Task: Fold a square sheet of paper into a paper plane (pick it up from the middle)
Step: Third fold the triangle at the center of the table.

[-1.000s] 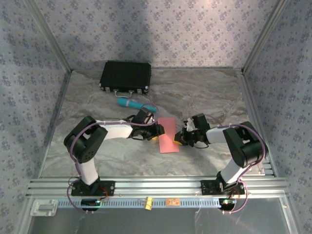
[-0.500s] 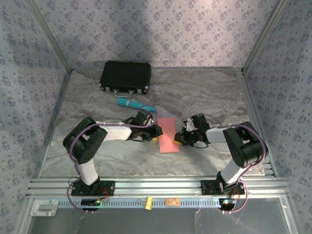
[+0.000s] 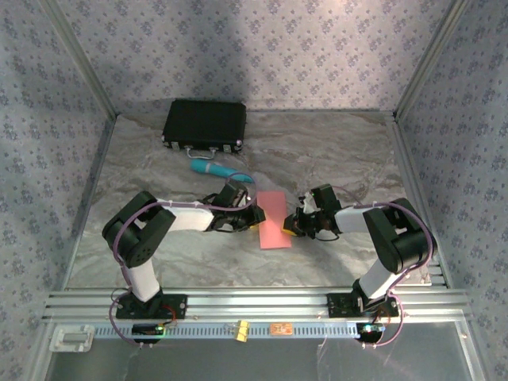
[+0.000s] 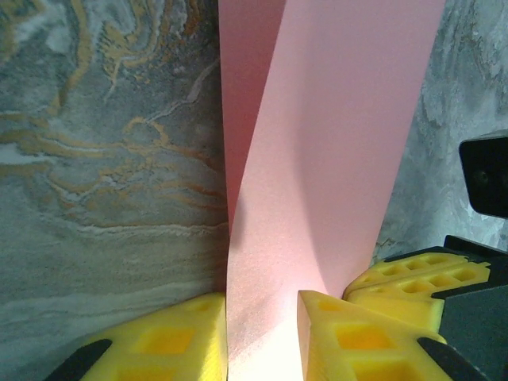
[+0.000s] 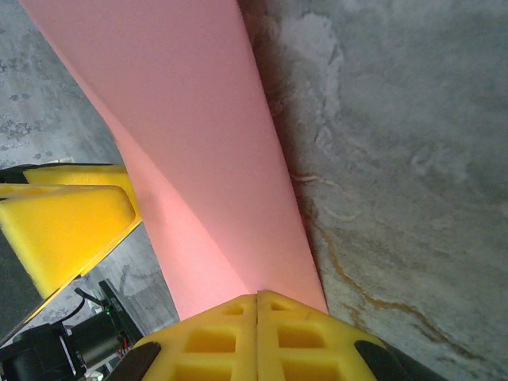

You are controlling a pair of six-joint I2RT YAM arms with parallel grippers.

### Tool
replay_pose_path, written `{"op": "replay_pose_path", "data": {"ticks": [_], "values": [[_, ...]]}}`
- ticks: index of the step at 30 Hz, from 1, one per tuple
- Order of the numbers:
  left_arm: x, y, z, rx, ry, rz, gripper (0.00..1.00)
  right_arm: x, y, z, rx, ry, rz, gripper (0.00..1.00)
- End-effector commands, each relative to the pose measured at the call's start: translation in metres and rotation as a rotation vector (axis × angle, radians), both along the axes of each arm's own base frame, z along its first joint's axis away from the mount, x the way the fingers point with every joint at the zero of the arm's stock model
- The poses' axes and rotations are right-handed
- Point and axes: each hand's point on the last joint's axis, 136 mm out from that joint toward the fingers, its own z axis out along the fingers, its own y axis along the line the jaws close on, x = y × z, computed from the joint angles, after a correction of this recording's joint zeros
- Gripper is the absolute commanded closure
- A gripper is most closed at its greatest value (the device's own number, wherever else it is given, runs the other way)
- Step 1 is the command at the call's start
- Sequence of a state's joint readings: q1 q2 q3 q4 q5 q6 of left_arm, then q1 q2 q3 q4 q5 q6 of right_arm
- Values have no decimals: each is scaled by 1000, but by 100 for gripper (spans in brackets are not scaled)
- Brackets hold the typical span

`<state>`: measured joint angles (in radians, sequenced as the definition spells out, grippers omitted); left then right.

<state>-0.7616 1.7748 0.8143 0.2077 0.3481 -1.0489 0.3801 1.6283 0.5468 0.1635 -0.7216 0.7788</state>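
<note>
A: What could be going wrong from here?

B: A tear or a skewed crease, I judge. The right end effector (image 5: pixel 256 305), its yellow fingers pressed together, is pinching one long edge of the thin salmon-pink sheet of paper (image 3: pixel 274 221). Any sideways pull would be dragging the fold out of line.

A: And the left end effector (image 4: pixel 262 305)?

B: Its fingers are standing parted, straddling the opposite edge, which is arching up off the grey marbled desk (image 3: pixel 333 151). The sheet is lying between both arms, near the desk's middle.
</note>
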Motion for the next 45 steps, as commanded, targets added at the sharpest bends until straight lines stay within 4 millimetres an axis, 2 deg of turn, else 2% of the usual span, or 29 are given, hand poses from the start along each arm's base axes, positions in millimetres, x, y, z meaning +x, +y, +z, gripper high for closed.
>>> {"op": "replay_pose_path", "data": {"ticks": [1, 7, 17, 20, 27, 29, 31, 34, 37, 40, 42, 45], "values": [[-1, -2, 9, -16, -21, -1, 72, -5, -12, -24, -114, 50, -43, 93], [-1, -3, 13, -32, -23, 1, 79, -5, -12, -24, -112, 46, -43, 93], [1, 0, 18, -25, -31, 15, 83, -5, -11, -22, -105, 48, -40, 91], [1, -1, 19, -22, -35, 11, 88, -4, -11, -19, -98, 37, -40, 90], [2, 6, 18, -7, -35, 30, 96, 0, -7, 2, -66, -41, -15, 79], [3, 6, 19, -16, -16, 40, 97, 1, -9, 10, -83, -78, -12, 71], [4, 7, 22, -38, 12, 49, 98, 2, -15, 17, -153, -144, -6, 63], [6, 8, 31, -57, 16, 50, 98, 6, -33, 31, -326, -279, -12, 45], [5, 12, 32, -41, 35, 50, 97, 8, -35, 51, -366, -404, 10, 40], [5, 14, 34, -39, 53, 55, 97, 6, -30, 61, -402, -531, 65, 39], [6, 14, 35, -43, 56, 59, 97, 2, -20, 67, -438, -664, 142, 39], [7, 16, 34, -41, 66, 63, 97, -15, 7, 77, -484, -912, 324, 38]]}}
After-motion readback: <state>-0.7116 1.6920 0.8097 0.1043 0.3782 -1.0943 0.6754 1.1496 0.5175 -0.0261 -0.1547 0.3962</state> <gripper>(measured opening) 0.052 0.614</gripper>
